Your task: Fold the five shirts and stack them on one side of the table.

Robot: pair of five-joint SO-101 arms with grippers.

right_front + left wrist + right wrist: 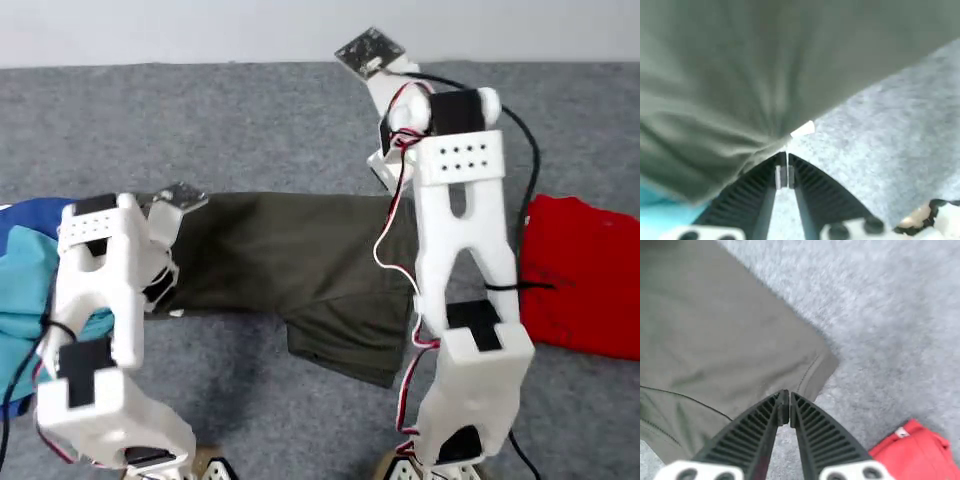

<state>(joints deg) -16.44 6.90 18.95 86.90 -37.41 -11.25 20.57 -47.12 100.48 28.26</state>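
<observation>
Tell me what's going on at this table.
Two robot arms are working on an olive shirt spread across the grey table. The left gripper has its fingers shut on one bunched edge; the right gripper, shut, sits at the other end. A red shirt lies on one side, blue and teal shirts on the other.

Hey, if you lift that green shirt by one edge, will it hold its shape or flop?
Probably flops: the green shirt lies limp, with creases bunching toward the left gripper. Likely light: the cloth looks thin. Pushed on the fuzzy table, it'd likely wrinkle, not slide.
</observation>
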